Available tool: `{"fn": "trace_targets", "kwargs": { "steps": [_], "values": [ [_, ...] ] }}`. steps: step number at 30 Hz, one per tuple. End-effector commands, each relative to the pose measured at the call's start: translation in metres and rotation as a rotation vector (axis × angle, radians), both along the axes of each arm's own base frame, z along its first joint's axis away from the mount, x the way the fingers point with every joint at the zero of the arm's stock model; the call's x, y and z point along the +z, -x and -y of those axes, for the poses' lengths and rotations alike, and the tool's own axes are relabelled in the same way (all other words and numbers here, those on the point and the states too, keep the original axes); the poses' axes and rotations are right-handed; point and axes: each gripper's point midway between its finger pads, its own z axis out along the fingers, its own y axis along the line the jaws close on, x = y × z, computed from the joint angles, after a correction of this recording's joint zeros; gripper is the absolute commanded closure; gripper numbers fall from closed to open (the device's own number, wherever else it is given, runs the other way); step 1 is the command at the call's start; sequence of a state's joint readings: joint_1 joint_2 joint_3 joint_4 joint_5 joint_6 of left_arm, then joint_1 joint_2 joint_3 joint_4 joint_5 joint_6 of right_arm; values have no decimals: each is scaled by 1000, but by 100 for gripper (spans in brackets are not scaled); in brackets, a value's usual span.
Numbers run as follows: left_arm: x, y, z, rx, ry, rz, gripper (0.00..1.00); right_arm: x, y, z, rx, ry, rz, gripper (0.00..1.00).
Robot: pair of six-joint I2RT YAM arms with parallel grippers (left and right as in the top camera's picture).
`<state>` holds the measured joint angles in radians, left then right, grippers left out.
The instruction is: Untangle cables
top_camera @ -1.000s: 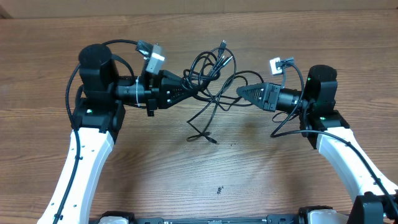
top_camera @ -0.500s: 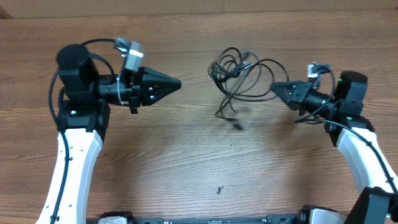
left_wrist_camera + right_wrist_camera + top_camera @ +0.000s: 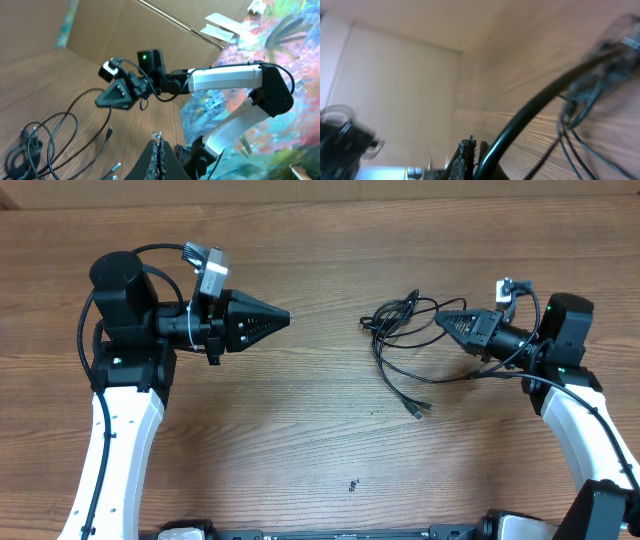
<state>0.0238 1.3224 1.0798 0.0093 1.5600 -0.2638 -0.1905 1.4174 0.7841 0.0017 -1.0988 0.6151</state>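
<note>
The cables (image 3: 398, 330) lie as a loose black bundle on the wood table right of centre. One plug end (image 3: 421, 410) trails toward the front. My right gripper (image 3: 441, 319) is at the bundle's right edge, shut on a cable strand (image 3: 545, 95) that runs up past its fingers (image 3: 468, 150) in the right wrist view. My left gripper (image 3: 288, 315) is far to the left of the bundle, shut and holding nothing. From the left wrist, the closed tips (image 3: 159, 137) point toward the cables (image 3: 30, 142) and the right gripper (image 3: 102, 100).
The bare wood table (image 3: 320, 470) stretches between both arms. A cardboard wall (image 3: 100, 35) and colourful painted sheet (image 3: 280, 45) stand behind the right arm (image 3: 225, 80). Silver-tipped plugs (image 3: 114, 170) lie near the right gripper.
The left gripper moved slightly to the left. The right gripper dragged the bundle to the right, and the cables have now settled lower and more spread on the table.
</note>
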Motion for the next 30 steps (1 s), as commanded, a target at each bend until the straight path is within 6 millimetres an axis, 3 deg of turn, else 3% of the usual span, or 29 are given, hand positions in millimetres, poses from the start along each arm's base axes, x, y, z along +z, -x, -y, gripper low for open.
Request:
{"fn": "trace_targets", "kwargs": {
  "steps": [1, 6, 10, 11, 12, 14, 15, 18, 21, 24, 27, 30],
  "values": [
    [3, 5, 1, 9, -8, 86, 96, 29, 21, -18, 195, -74, 141, 96],
    [-26, -7, 0, 105, -64, 13, 96, 51, 33, -33, 305, -124, 200, 96],
    [-46, -6, 4, 131, -108, -28, 96, 52, 38, -48, 349, -128, 202, 96],
    [-52, -6, 6, 136, -125, -42, 96, 52, 39, -52, 356, -128, 197, 94],
    [-54, -5, 7, 137, -132, -46, 96, 49, 37, -55, 347, -124, 182, 80],
    [-56, -3, 7, 133, -134, -61, 96, 42, 31, -53, 301, -115, 140, 75],
    [-56, -2, 7, 133, -134, -70, 96, 31, 24, -48, 233, -98, 79, 60],
    [-58, -1, 7, 132, -136, -85, 96, 6, 11, -37, 112, -21, 6, 43],
    [-58, -2, 7, 133, -136, -85, 96, -41, 6, -16, -33, 154, -116, 20],
    [-59, -3, 6, 143, -144, -85, 96, -85, 15, 12, -149, 354, -255, 10],
    [-60, -4, 6, 148, -147, -83, 96, -111, 24, 40, -242, 521, -349, 2],
    [-60, -4, 6, 150, -150, -77, 96, -123, 29, 61, -300, 628, -388, 0]
  ]
}}
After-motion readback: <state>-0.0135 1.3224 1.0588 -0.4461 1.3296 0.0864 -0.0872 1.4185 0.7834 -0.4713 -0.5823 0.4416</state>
